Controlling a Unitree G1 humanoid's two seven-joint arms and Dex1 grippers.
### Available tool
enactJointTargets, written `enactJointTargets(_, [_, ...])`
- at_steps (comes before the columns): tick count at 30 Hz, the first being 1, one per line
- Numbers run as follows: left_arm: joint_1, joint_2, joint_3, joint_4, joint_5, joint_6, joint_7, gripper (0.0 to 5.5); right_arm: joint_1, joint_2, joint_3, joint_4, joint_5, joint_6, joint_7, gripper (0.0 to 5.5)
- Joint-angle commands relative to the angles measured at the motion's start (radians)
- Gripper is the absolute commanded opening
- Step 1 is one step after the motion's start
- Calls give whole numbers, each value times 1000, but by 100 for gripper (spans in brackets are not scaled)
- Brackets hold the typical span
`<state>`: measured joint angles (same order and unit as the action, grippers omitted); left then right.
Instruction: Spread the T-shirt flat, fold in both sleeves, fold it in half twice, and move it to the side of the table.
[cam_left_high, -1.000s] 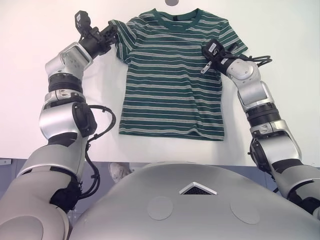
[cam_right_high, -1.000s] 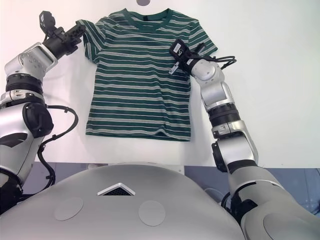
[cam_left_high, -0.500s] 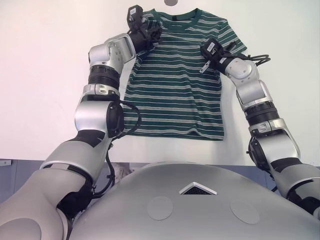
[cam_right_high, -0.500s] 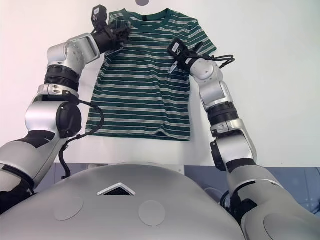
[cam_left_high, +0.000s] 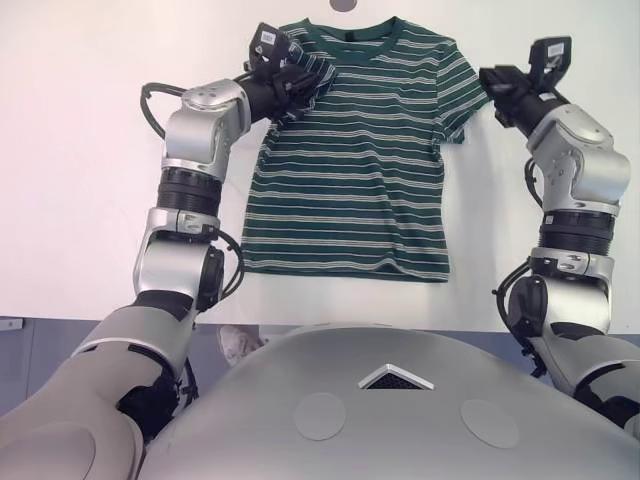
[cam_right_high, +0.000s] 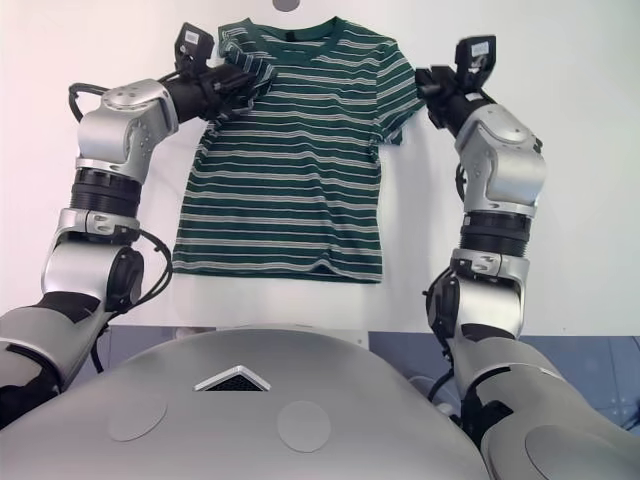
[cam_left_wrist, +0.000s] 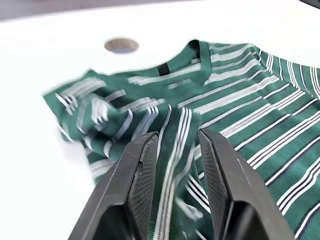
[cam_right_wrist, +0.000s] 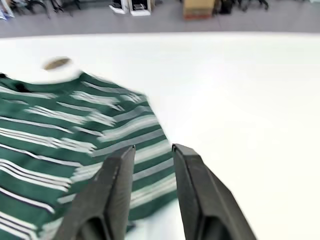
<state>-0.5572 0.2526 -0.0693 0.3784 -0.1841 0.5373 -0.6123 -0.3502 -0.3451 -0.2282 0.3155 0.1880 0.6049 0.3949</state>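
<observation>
A dark green short-sleeved T-shirt with thin white stripes (cam_left_high: 350, 170) lies front up on the white bench (cam_left_high: 80, 150), collar at the far edge and hem nearest the robot. Its left sleeve (cam_left_wrist: 95, 112) is turned in over the chest in a rumpled bunch; the right sleeve (cam_left_high: 462, 95) is spread outward. The left claw (cam_left_wrist: 177, 134) hangs just above that bunched sleeve, fingers parted and holding nothing. The right claw (cam_right_wrist: 152, 147) sits just beside the right sleeve's outer edge – likewise parted and holding nothing. A small round grey disc (cam_left_wrist: 121, 45) is set in the bench beyond the collar.
</observation>
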Motion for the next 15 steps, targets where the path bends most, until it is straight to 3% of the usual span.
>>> enactJointTargets(1, [7,41,36,-62,-26,21,-21,150,-37,10,-10,135,21,-17,0,136])
enactJointTargets(9, [51,61,67,-54,-37,16,-10,150,-43,32,18,218,46,-87,35,4])
enactJointTargets(15, [89,96,72,-48,-30,-12,-18,150,-106,82,78,-38,73,-42,14,4])
